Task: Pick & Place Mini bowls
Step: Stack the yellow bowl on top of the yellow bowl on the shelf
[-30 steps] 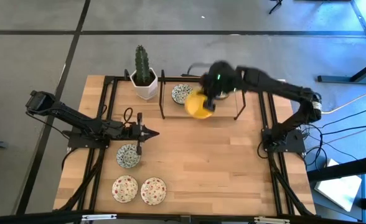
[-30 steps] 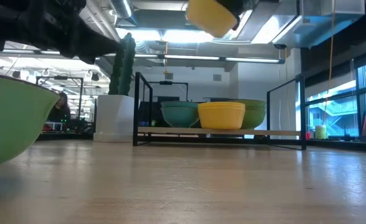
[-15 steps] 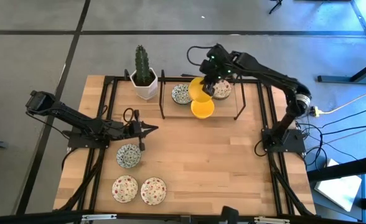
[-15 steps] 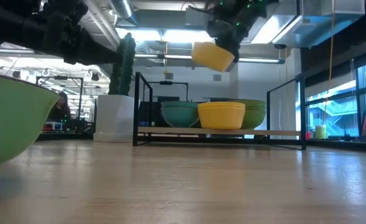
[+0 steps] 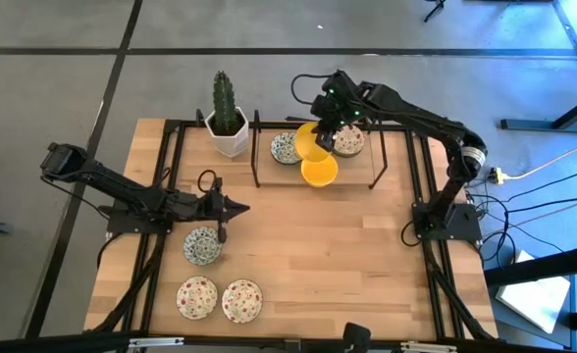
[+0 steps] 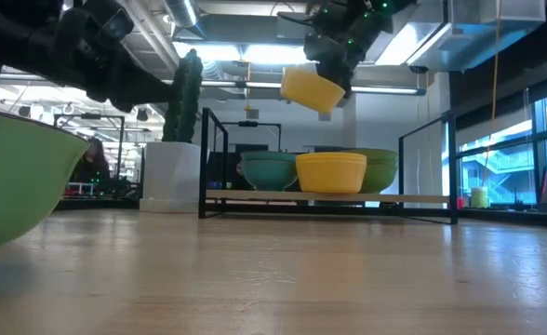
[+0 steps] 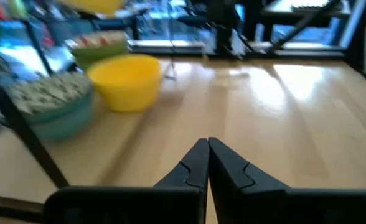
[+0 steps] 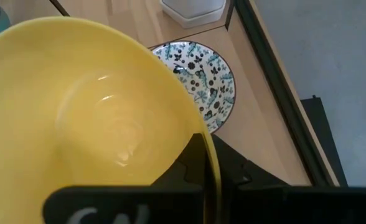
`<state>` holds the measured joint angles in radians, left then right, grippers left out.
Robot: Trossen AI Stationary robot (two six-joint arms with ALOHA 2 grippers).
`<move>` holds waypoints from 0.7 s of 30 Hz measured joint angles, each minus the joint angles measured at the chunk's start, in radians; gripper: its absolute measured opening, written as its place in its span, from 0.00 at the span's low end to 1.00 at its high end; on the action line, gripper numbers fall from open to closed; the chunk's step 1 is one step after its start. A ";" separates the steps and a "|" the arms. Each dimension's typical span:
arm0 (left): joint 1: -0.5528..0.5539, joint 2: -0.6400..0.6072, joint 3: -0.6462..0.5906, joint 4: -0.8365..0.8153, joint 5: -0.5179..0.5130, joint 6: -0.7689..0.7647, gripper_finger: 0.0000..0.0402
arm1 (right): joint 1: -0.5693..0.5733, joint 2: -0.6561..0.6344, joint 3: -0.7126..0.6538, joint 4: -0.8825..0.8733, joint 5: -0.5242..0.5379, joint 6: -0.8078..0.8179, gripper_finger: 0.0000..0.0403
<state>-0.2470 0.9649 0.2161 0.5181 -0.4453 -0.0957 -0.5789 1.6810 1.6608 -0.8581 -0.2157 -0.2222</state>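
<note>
My right gripper (image 5: 321, 128) is shut on a plain yellow mini bowl (image 6: 313, 88), held tilted in the air over the black wire rack (image 5: 259, 162) at the table's far side. Below it, a second yellow bowl (image 5: 319, 173), a blue-green patterned bowl (image 5: 285, 149) and a red-speckled bowl (image 5: 350, 143) sit on their bases on the rack. My left gripper (image 5: 237, 207) hovers shut over the table's left half, holding nothing. Beside it a blue-green bowl (image 5: 202, 245) rests on the table, and two red-speckled bowls (image 5: 197, 297) (image 5: 241, 300) rest near the front edge. My right gripper pinches the yellow bowl's wall at the rim (image 8: 203, 138), one finger inside the bowl and one outside. The fingers slant down from the table's right and far side. The bowl hangs lifted clear above the rack, tilted, its hollow facing the gripper.
A cactus in a white pot (image 5: 228, 126) stands at the far left of the rack. Black frame rails (image 5: 171, 176) run along the table's left and right sides. Bare wood (image 5: 347, 255) lies across the table's middle and right.
My right gripper has swung with the yellow bowl toward the table's far edge and come down, so the bowl now hangs lower over the rack, still tilted. In the last half second it has hardly moved.
</note>
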 joint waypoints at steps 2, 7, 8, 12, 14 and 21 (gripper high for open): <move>0.000 0.000 0.000 -0.025 0.022 -0.027 0.01 | 0.000 0.000 0.000 0.000 0.000 0.000 0.02; 0.000 0.000 0.000 -0.027 -0.012 -0.048 0.01 | 0.000 0.000 0.000 0.000 -0.021 -0.021 0.02; 0.000 0.000 0.000 -0.024 -0.022 -0.048 0.01 | 0.000 0.000 0.000 0.000 -0.022 -0.021 0.02; 0.000 0.000 0.000 -0.021 -0.051 -0.048 0.01 | 0.000 -0.001 0.000 -0.003 -0.023 -0.022 0.02; 0.000 0.000 0.000 -0.021 -0.071 -0.035 0.01 | 0.000 -0.001 0.000 -0.006 -0.023 -0.022 0.02; 0.000 0.000 0.000 -0.016 -0.114 -0.024 0.01 | 0.000 -0.001 0.000 -0.096 -0.004 -0.022 0.02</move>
<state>-0.2470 0.9649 0.2161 0.5018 -0.5591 -0.1198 -0.5789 1.6798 1.6608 -0.9538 -0.2199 -0.2446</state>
